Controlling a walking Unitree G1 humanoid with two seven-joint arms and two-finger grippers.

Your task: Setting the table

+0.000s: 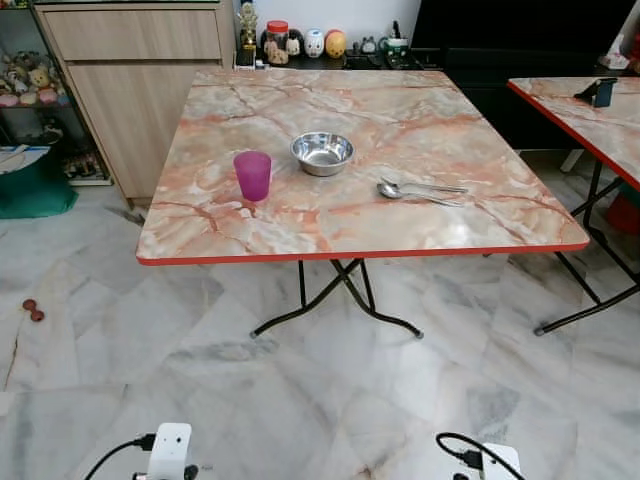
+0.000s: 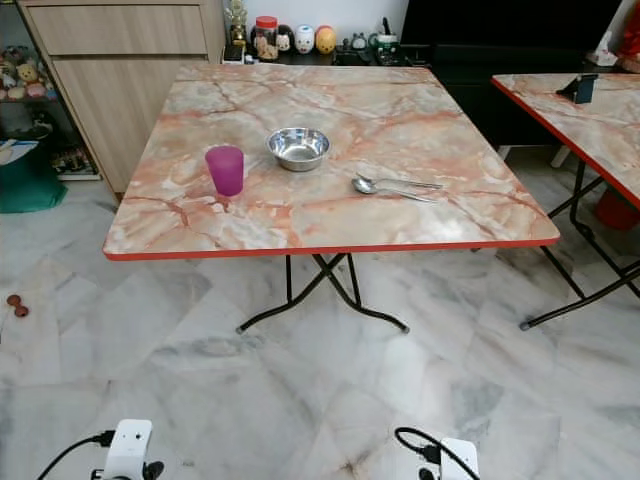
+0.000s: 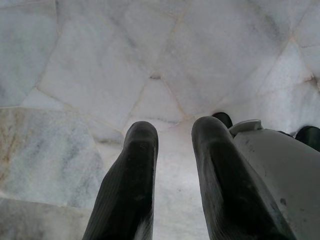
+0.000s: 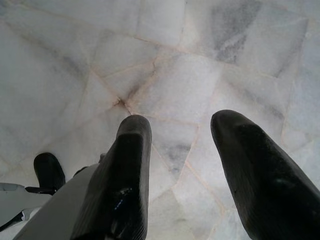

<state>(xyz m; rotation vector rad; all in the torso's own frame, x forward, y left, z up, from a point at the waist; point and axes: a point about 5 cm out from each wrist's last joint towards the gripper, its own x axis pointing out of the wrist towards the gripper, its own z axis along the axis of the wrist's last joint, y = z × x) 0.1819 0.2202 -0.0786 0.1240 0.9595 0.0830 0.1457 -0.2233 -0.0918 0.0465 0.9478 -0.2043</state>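
One purple cup [image 1: 252, 175], one steel bowl [image 1: 322, 153], one spoon, one fork; both jaws spread, empty.

So the table [image 1: 300, 225] sits straight ahead on the floor [image 1: 330, 390], with 4 things on it. The cup [image 1: 252, 175] stands toward the left, and the bowl [image 1: 322, 153] is just behind and to the right of it, not touching. The spoon [image 1: 420, 190] and fork lie further right, well apart from the bowl. Behind the table on the left there's a cabinet [image 1: 135, 90], and a row of jars [image 1: 300, 42] sits on a low shelf past the far edge. A 2nd table [image 1: 590, 115] stands off to the right, with a small stand [image 1: 600, 92] on it.
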